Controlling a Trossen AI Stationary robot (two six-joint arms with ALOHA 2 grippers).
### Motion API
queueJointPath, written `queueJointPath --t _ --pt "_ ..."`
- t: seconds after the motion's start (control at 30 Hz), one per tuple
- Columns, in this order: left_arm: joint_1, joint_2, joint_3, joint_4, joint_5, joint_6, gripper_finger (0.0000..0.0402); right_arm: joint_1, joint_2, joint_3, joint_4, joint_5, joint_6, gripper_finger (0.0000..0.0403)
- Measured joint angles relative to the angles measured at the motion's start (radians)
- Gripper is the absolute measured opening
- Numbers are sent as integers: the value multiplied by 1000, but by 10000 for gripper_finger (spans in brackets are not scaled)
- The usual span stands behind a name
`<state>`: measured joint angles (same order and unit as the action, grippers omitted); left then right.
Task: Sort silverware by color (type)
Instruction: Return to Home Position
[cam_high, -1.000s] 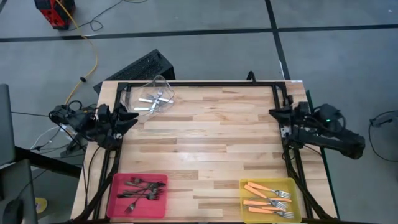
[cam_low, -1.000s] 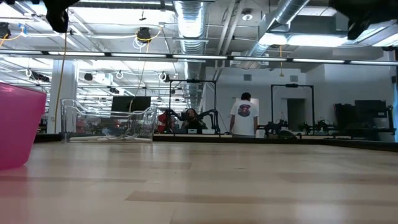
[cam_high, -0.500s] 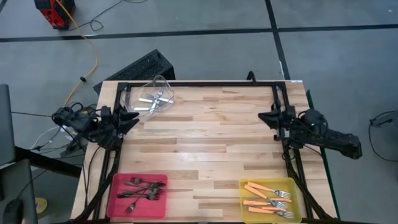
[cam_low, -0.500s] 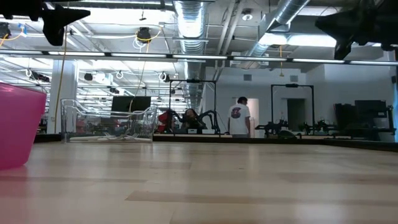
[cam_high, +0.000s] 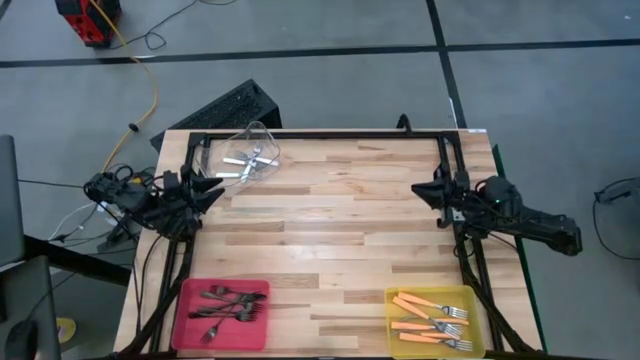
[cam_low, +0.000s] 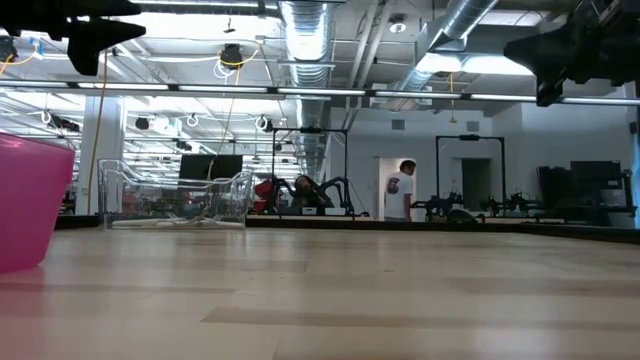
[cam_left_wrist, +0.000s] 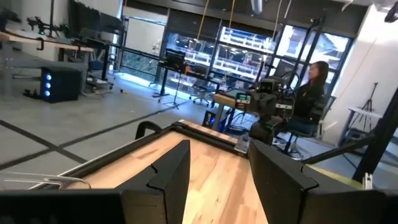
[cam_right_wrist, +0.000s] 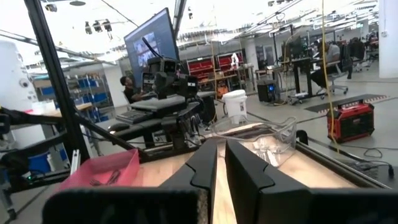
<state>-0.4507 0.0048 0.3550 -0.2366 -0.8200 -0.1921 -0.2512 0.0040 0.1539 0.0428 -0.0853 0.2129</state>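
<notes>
Three bins, three kinds of fork, and not one fork lying loose on the wooden worktop (cam_high: 340, 230). Up at the top-left corner of the high view, the clear bin (cam_high: 265, 130) holds the silver forks (cam_high: 248, 158): a small crossed pile of at least three, too small for an exact count. Down at the bottom left, the pink bin (cam_high: 178, 315) carries the dark forks (cam_high: 225, 305), a tangled heap of about five that overlap too much for a firm number. Bottom right, the yellow bin (cam_high: 475, 298) has the orange-handled forks (cam_high: 425, 318), four handles plain to see and perhaps a fifth beneath them.

Two arms, both held above the side edges of the worktop and pointing inward at each other. The left gripper (cam_high: 217, 190) hangs over the left edge, near the clear bin but apart from it. Its fingers (cam_left_wrist: 168, 177) are partly open with nothing between them. The right gripper (cam_high: 418, 188) hangs over the right edge, well apart from all three bins. Its fingers (cam_right_wrist: 205, 165) are drawn almost together with just a thin slit between, empty too. From table height both arms show as dark shapes high in the top corners.

One person (cam_low: 403, 190) in a white top stands in the room far behind the worktop.
</notes>
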Motion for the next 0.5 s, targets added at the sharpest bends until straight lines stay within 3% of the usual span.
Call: queueJointPath --t 0.17,0.37,0.5 --pt "0 1 -9 -32 -6 -15 151 0 0 -23 9 0 -1 60" --pt "0 1 -95 12 -124 -71 151 0 -1 -146 150 1 -2 60" --pt "0 1 -138 45 -154 -77 151 -7 2 -145 146 2 -3 60"
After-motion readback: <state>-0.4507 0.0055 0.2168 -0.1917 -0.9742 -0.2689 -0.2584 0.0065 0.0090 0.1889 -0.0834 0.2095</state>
